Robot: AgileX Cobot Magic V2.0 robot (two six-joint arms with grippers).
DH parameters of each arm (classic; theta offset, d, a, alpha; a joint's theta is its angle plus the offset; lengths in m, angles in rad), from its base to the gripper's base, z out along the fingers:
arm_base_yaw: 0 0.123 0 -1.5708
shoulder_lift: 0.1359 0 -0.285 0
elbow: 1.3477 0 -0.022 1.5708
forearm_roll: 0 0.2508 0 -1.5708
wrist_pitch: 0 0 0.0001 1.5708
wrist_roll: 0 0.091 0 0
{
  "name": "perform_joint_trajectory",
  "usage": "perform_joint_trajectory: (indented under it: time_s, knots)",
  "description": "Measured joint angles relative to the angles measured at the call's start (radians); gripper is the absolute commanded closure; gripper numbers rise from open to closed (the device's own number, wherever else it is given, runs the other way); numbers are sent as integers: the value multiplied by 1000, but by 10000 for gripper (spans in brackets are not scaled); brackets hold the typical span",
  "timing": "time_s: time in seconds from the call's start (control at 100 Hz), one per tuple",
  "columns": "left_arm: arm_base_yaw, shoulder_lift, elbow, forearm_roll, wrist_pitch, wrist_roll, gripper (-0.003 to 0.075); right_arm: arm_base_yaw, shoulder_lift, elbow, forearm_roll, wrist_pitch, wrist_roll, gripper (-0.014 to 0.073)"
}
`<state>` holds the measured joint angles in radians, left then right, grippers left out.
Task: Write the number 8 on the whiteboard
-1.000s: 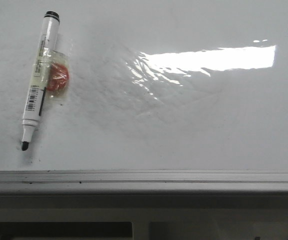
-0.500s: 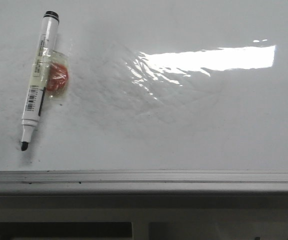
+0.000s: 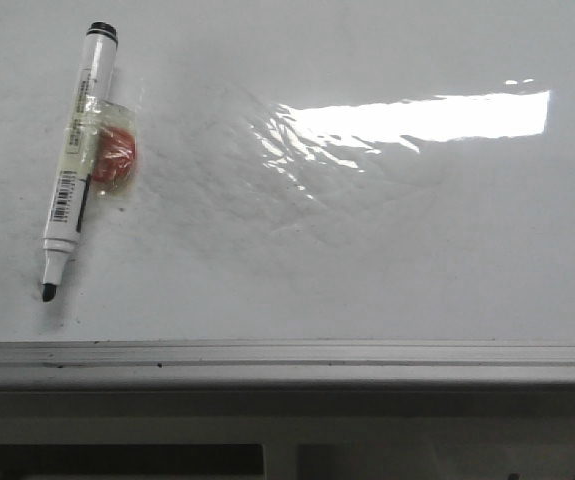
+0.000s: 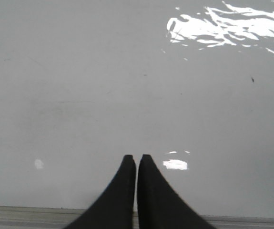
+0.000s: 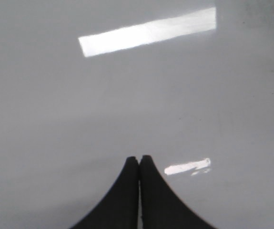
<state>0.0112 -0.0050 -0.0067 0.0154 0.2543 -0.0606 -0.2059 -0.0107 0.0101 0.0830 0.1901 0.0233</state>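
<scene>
A marker lies uncapped, its black tip toward the near edge and its black end toward the far side. A strip of clear tape wraps its barrel, and an orange-red blob touches its right side. Neither wrist view shows it.

Marker lying on whiteboard far left (tip toward frame)
</scene>
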Motion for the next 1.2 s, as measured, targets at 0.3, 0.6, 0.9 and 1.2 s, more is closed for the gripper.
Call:
perform_joint_trajectory:
  time_s: [0.3,0.6,0.9,1.2]
  knots:
    - [0,0,0,0,-1,0,741,0,0,0,0,0,2,657]
    - [0,0,0,-39,-40,0,741,0,0,0,7,-3,2,657]
    - [0,0,-27,-73,-33,0,741,0,0,-36,40,12,2,657]
    - [0,87,-170,-73,43,10,740,0,125,-202,42,184,2,657]
